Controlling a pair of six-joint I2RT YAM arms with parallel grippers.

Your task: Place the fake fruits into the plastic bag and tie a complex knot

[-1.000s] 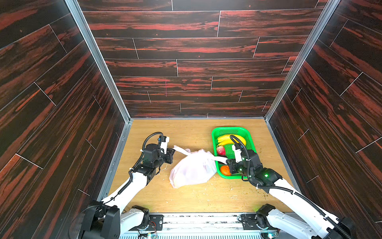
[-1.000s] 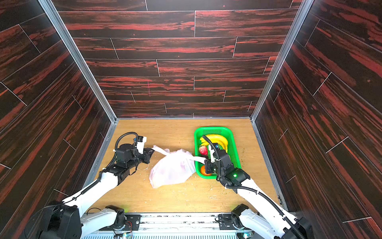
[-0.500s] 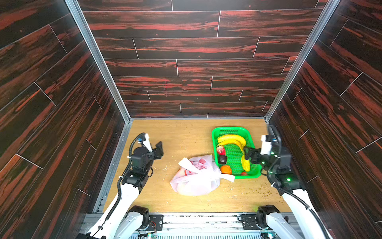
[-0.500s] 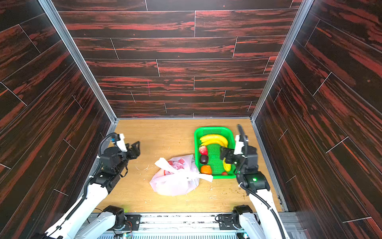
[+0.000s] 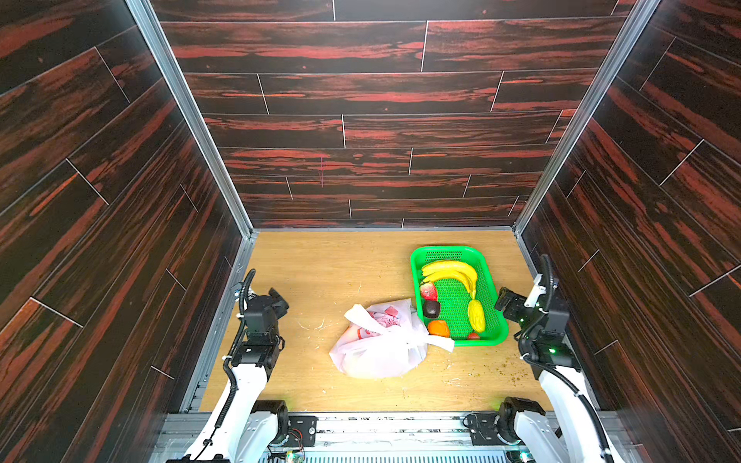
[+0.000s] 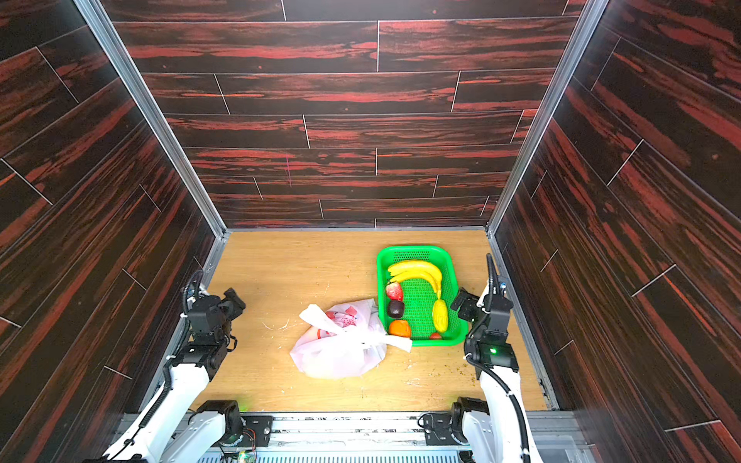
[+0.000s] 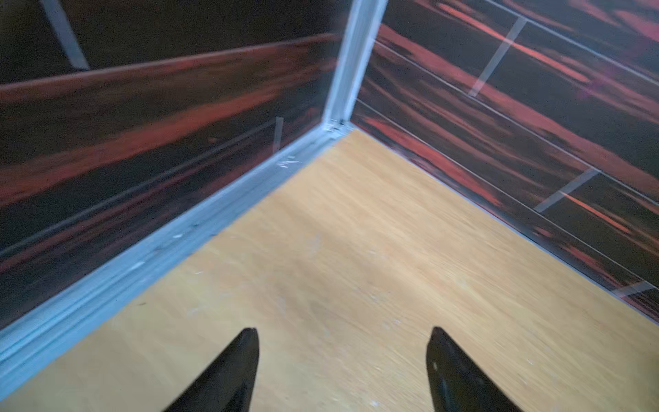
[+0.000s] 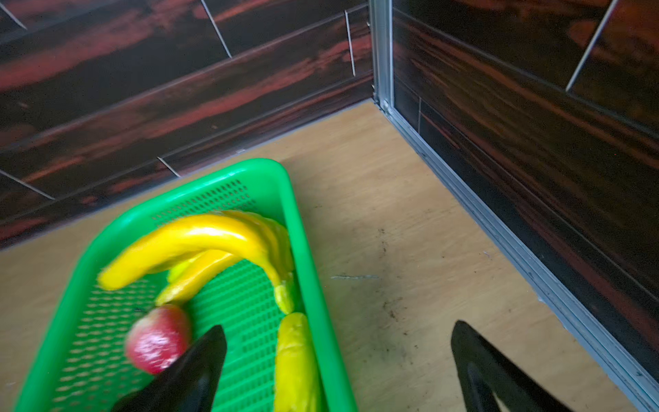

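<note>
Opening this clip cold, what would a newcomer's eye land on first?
The green basket at the right, holding a yellow banana bunch and other fake fruits. Beside it, in the middle, lies the plastic bag, its handles tied in a knot. The left gripper and right gripper stand open, clear of both.

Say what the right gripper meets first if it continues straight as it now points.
Probably the bare tabletop just beside the green basket; the open right gripper aims there, depth unclear.

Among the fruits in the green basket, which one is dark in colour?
The purple ball, between the strawberry and the orange on the basket's side facing the plastic bag; the bananas and lemon are yellow.
</note>
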